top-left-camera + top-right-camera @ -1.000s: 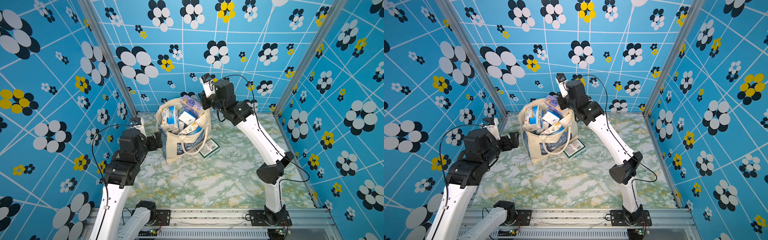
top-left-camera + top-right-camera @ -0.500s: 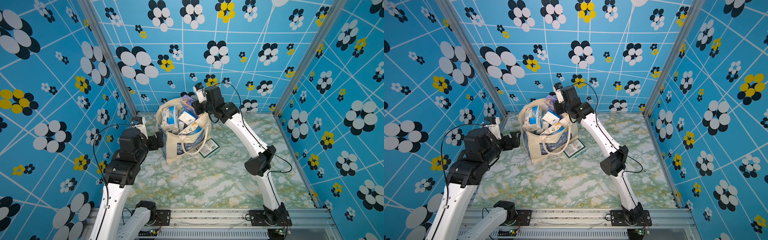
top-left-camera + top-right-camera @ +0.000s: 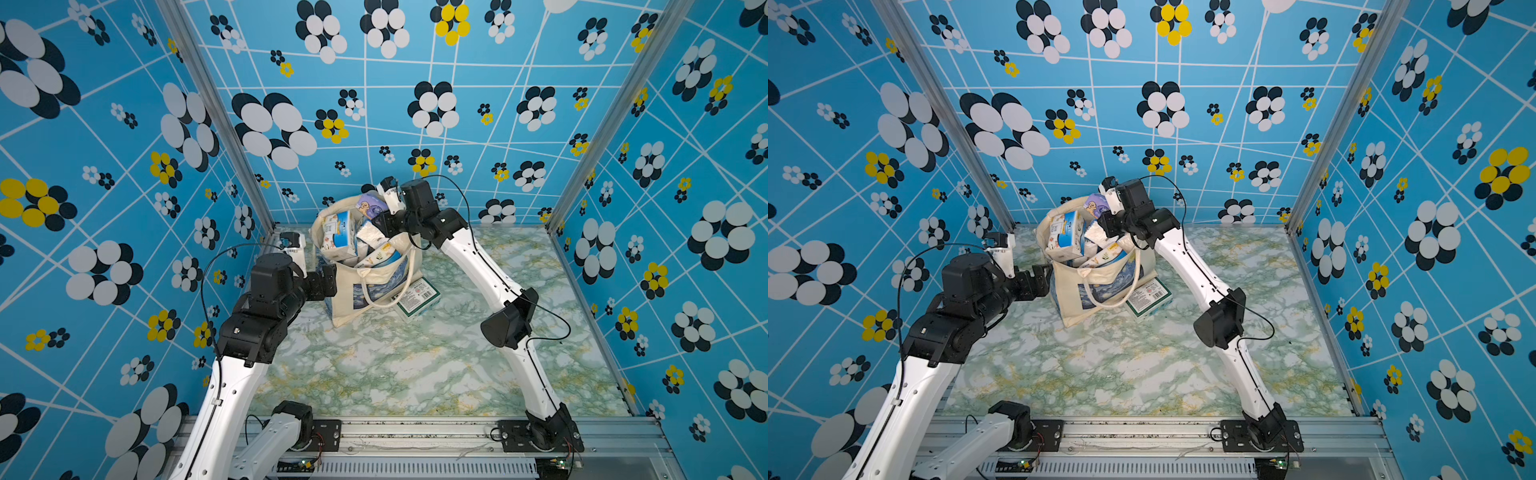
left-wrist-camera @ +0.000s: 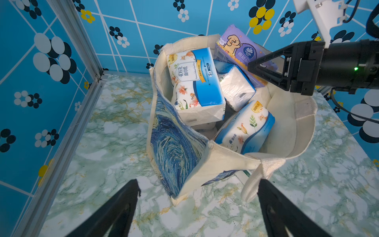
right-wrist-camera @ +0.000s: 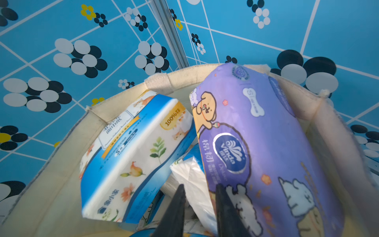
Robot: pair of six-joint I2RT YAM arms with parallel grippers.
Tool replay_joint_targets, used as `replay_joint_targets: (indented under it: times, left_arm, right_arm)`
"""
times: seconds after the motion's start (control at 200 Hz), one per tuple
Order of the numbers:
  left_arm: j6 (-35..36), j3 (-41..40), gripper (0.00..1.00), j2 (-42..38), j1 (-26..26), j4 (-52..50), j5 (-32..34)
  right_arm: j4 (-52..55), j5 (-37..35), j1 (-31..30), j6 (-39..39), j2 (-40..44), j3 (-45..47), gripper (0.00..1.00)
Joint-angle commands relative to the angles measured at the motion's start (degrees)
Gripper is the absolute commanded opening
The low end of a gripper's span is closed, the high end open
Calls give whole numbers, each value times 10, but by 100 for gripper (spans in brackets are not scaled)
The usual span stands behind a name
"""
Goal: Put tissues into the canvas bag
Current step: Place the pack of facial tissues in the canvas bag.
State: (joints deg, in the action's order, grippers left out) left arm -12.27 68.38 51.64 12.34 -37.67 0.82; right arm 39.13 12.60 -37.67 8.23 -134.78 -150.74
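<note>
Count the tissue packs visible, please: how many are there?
5. In the canvas bag: lavender pack, blue pack, second blue pack, white pack. Beside the bag on the table: green pack. Others may hide underneath.

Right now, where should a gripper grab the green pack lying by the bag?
Likely from above, pinching across the free end of the green pack, away from the bag. It lies flat on the table, and the bag hides its other end.

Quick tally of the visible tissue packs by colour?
Blue-and-white packs: 3, in the canvas bag
Lavender pack: 1, in the bag
Green-and-white pack: 1, on the table beside the bag
Total: 5 visible; more may be hidden.
</note>
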Motion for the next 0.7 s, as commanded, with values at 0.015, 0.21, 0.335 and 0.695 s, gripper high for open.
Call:
replay_joint_targets:
  times: [0.015,0.21,0.335,0.695]
  left_arm:
    - [30,18,93,-2,19,18,0]
    - [78,30,90,4,80,15,5]
    - [111,57,89,24,138,-20,23]
    - [84,58,93,5,211,-7,123]
  right_arm:
    - [-65,33,2,1,97,72,36]
    - [-148,2,15,14,248,231,42]
    - [-156,-53,47,51,340,337,42]
    - [-127,-179,86,96,488,674,42]
